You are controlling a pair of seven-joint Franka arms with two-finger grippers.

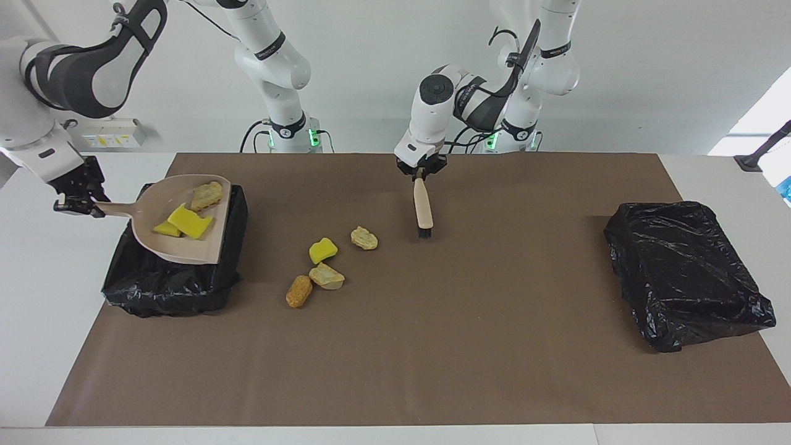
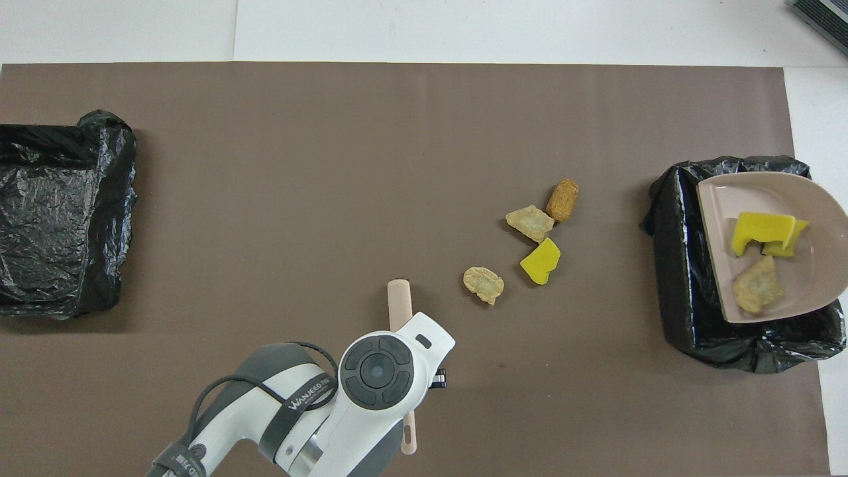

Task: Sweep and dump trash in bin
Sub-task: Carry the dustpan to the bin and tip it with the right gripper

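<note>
Right gripper [image 1: 79,204] clamped on the handle of the pale pink dustpan [image 1: 185,247], held over the black-lined bin [image 1: 173,284] at the right arm's end of the table, three pieces of trash [image 1: 188,219] lying in the pan. Left gripper [image 1: 421,172] closed tight on the brush [image 1: 424,210], bristles down over the brown mat [image 1: 432,340]. Four more lumps [image 1: 322,250] scattered on the mat between brush and bin; second black-lined bin [image 1: 686,272] at the left arm's end.

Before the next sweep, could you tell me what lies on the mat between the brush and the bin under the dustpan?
Four pieces of trash lie between the brush and the bin, clearest in the overhead view; otherwise the mat is bare.
</note>
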